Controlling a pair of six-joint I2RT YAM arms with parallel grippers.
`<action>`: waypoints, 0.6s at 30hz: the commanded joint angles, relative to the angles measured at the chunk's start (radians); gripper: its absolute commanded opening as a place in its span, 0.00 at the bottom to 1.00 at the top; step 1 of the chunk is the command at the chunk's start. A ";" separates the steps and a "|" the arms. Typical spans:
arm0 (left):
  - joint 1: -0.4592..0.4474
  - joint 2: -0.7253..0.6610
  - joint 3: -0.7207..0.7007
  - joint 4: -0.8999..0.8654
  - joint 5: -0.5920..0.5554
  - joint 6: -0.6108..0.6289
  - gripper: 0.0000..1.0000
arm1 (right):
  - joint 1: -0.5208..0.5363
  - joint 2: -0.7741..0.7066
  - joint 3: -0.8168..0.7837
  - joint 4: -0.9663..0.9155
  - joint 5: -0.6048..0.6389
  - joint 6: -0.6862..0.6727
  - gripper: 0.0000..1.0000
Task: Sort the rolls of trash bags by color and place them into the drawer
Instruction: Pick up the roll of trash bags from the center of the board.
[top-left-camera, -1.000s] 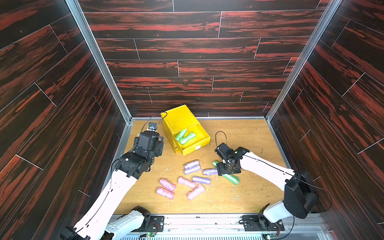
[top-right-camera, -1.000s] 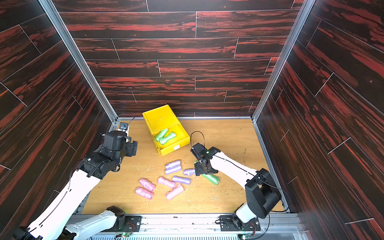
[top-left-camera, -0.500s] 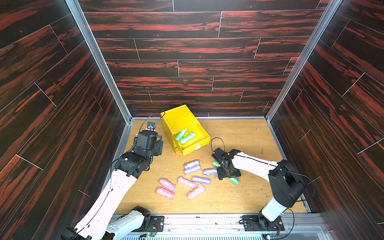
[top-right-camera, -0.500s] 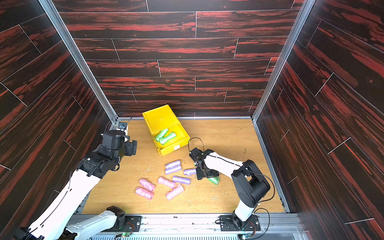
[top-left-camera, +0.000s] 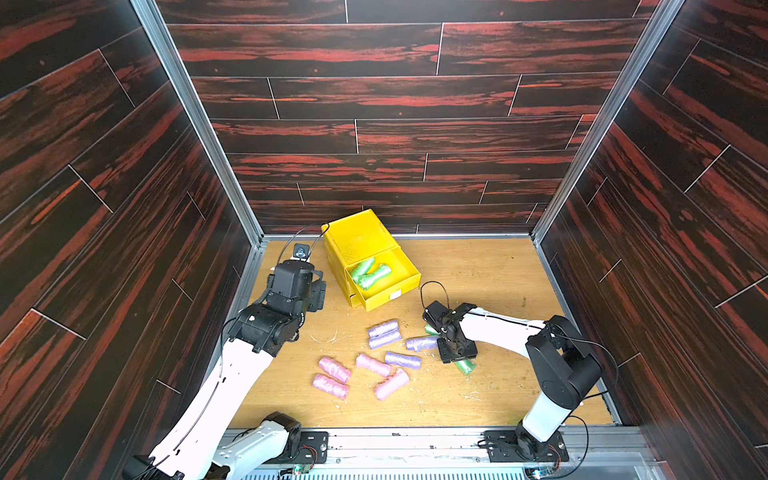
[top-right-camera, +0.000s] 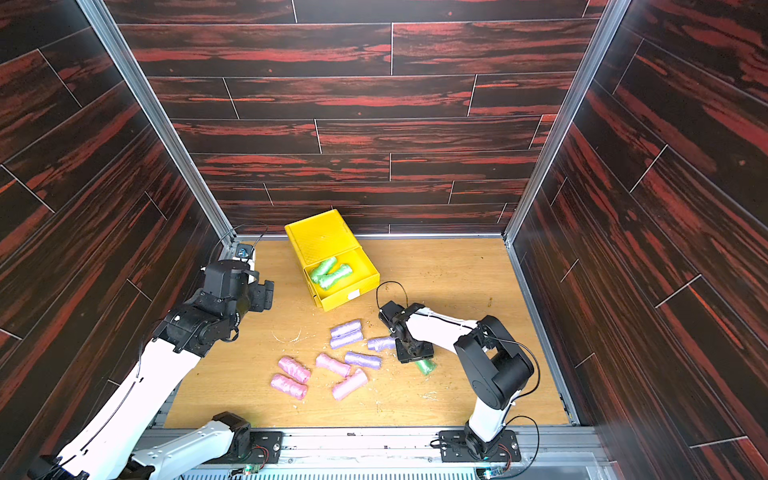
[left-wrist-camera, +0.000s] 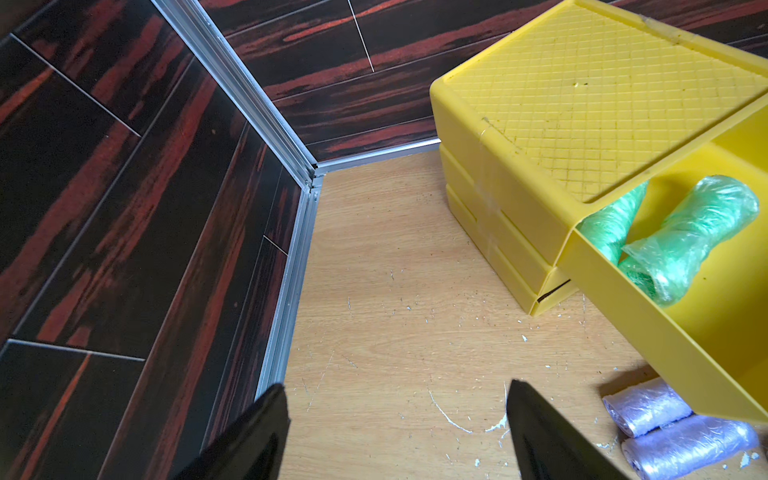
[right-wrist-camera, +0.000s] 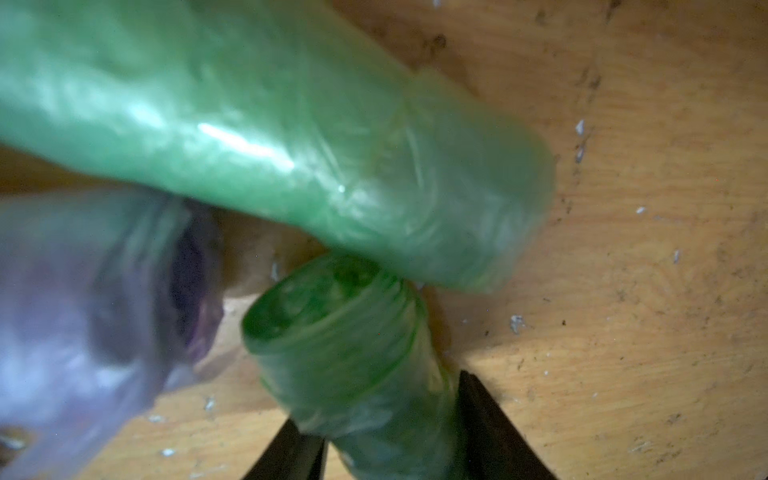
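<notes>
Lying closest on the flat wooden table (top-left-camera: 478, 266) are four pink rolls (top-left-camera: 334, 369). They are short, fat tubes of crinkly, shiny plastic. Tiny white bits (left-wrist-camera: 449, 415) speckle the wood.

Just behind them lie four purple rolls (top-left-camera: 402, 360), soft and wrinkly too. Two of them touch side by side.

Beside the purple ones, the right gripper (top-left-camera: 457, 352) points down at the table. In the right wrist view, its two black fingers (right-wrist-camera: 486, 428) press on both sides of a green roll (right-wrist-camera: 353, 353), so it is grasping that roll. A second green roll (right-wrist-camera: 270, 145), long and glossy, lies across its far end. In both top views, a green end pokes out from under the gripper.

Farther back, the left gripper (left-wrist-camera: 399, 436) hangs over bare wood with its black fingers spread wide, holding nothing.

Next to it sits the yellow chest (top-left-camera: 357, 237), a hard plastic box with a crisscross top. Its top drawer (top-left-camera: 409, 276) is pulled out, with a small white tab (top-left-camera: 395, 294) on the front. Bumpy green rolls (top-left-camera: 374, 276) rest inside.

Behind everything stand dark plank walls (top-left-camera: 374, 104) with red streaks.
</notes>
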 joint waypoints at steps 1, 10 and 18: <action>0.009 -0.008 -0.014 0.010 0.009 -0.008 0.86 | 0.001 -0.027 0.006 -0.024 0.001 0.014 0.53; 0.013 -0.006 -0.014 0.010 0.016 -0.011 0.86 | 0.001 -0.023 0.016 -0.026 0.004 0.041 0.33; 0.017 -0.007 -0.015 0.014 0.021 -0.012 0.86 | 0.001 -0.177 0.023 -0.112 -0.021 0.077 0.25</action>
